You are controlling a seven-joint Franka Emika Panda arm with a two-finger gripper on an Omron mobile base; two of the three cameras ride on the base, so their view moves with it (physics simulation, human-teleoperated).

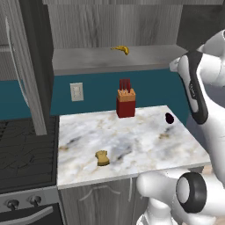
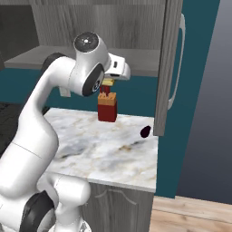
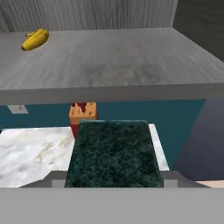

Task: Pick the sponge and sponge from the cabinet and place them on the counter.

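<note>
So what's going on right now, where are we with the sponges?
One is already down: the tan sponge lies on the marble counter near its front edge. The gripper is shut on the green-topped sponge, holding it in front of the cabinet shelf, above the counter and not yet set down. A banana remains on the shelf, and a red knife block stands at the back of the counter.
</note>
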